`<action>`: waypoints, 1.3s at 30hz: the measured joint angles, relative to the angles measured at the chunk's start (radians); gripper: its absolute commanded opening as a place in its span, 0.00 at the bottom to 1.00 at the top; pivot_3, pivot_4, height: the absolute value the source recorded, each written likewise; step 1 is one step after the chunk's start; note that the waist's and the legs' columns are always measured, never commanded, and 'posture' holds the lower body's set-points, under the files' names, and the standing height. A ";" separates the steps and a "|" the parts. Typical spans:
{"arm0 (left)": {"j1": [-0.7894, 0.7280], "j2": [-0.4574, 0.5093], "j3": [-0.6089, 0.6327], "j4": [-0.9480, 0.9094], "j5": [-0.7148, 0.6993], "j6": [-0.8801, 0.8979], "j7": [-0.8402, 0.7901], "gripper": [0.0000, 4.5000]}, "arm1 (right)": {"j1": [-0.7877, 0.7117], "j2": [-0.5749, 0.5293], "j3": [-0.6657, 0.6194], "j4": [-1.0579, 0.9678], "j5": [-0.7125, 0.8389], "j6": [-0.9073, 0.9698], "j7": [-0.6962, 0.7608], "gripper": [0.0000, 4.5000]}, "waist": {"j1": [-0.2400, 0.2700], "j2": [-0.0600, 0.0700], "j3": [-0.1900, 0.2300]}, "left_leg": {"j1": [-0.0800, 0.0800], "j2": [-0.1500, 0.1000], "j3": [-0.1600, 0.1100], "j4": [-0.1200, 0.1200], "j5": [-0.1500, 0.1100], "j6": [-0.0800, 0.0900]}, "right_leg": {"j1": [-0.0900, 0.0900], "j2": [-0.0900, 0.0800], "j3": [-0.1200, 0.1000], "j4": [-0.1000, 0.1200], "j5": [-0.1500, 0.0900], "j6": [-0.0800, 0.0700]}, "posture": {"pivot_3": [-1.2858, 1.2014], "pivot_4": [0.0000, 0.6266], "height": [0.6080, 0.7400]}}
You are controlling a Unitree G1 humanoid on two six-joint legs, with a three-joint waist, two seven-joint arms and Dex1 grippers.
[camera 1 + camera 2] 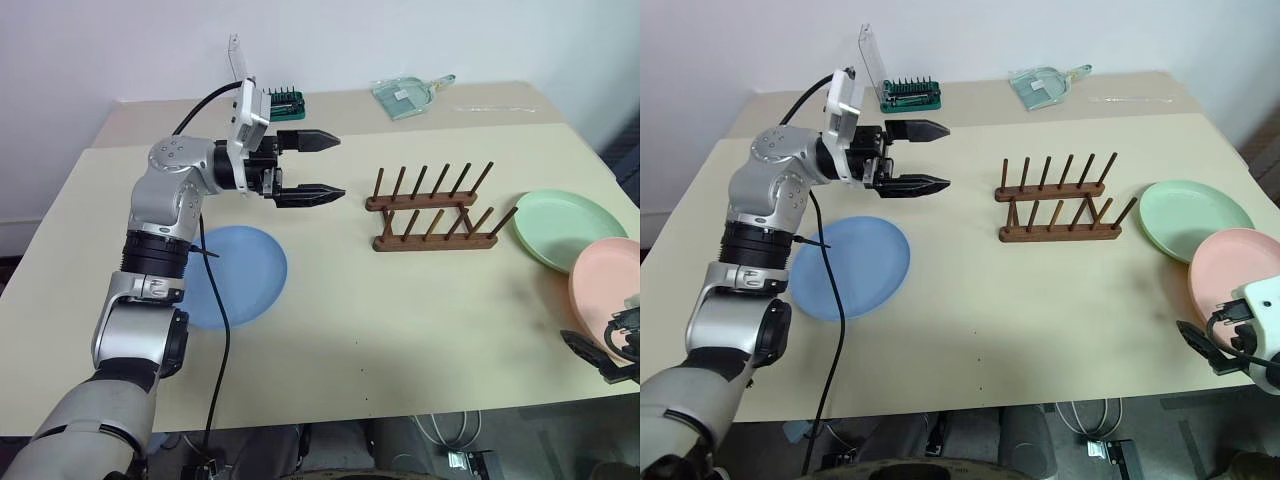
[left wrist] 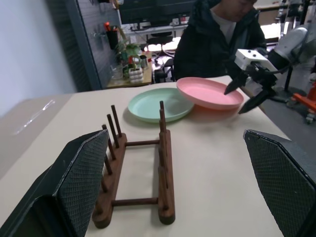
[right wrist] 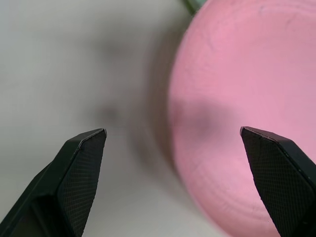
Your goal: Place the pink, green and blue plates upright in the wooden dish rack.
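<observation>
Your right pincer (image 1: 1225, 345) stands wide apart and holds nothing; its fingers hang just off the near rim of the pink plate (image 1: 1235, 268), which lies flat at the right edge of the worktop (image 1: 1040, 320). In the right wrist view the plate's edge runs between the two fingers, one over the pink surface and one over bare worktop. Just beyond the pink plate, and tucked partly under its far rim, lies the green plate (image 1: 1192, 216), also flat.

Your left pincer (image 1: 310, 166) is also fully spread and empty, held level above the worktop and pointing at the wooden dish rack (image 1: 432, 210), which stands a little way ahead of it with every slot bare. Below and behind that pincer the blue plate (image 1: 240, 272) lies flat, partly hidden by the left arm. Past the left pincer, at the back of the worktop, sit a green bit holder (image 1: 910, 94) and a clear dustpan (image 1: 1045, 84). In the left wrist view a person (image 2: 217, 34) sits beyond the worktop.

No plate is racked yet, so you are at the first step, and the pink plate looks like the one in hand. The next move calls for getting a finger under its rim, closing on the edge, tipping the plate upright, then carrying it to a slot between the pegs.
</observation>
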 measured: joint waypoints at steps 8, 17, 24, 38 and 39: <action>0.034 0.017 -0.002 -0.040 -0.009 0.006 -0.013 1.00 | -0.054 0.032 0.055 0.066 -0.030 -0.023 -0.008 0.22 | 0.001 0.000 0.000 | 0.000 0.000 0.000 0.000 0.001 -0.001 | 0.000 0.000 0.000 0.000 0.000 0.000 | 0.52 0.24 1.00; 0.035 0.027 -0.005 -0.050 -0.018 0.021 -0.014 1.00 | -0.060 -0.009 0.004 0.000 -0.051 0.017 0.011 0.01 | 0.000 0.000 0.000 | 0.000 0.000 0.000 0.000 0.000 0.000 | 0.000 0.000 0.000 0.000 0.000 0.000 | 0.52 0.24 1.00; 0.019 0.026 -0.003 -0.038 -0.039 0.053 -0.014 1.00 | -0.160 -0.145 -0.115 -0.102 0.010 0.165 0.085 0.01 | -0.001 0.000 0.000 | 0.000 0.000 0.000 0.000 0.000 0.000 | 0.000 0.000 0.000 0.000 0.000 0.000 | 0.52 0.24 1.00; 0.005 0.015 0.020 0.001 -0.037 0.013 0.044 1.00 | -1.186 0.007 -0.147 0.294 0.722 0.405 -0.030 0.01 | 0.002 -0.003 0.000 | -0.002 0.000 -0.002 -0.001 0.002 -0.004 | -0.001 -0.001 -0.002 -0.001 0.002 -0.003 | 0.52 0.24 1.00; 0.014 0.017 0.024 -0.007 -0.038 0.014 0.050 1.00 | -1.186 0.021 -0.140 0.355 0.745 0.420 -0.026 0.01 | 0.001 -0.003 0.000 | -0.002 0.000 -0.002 -0.001 0.002 -0.003 | -0.002 -0.001 -0.002 -0.001 0.002 -0.003 | 0.52 0.24 1.00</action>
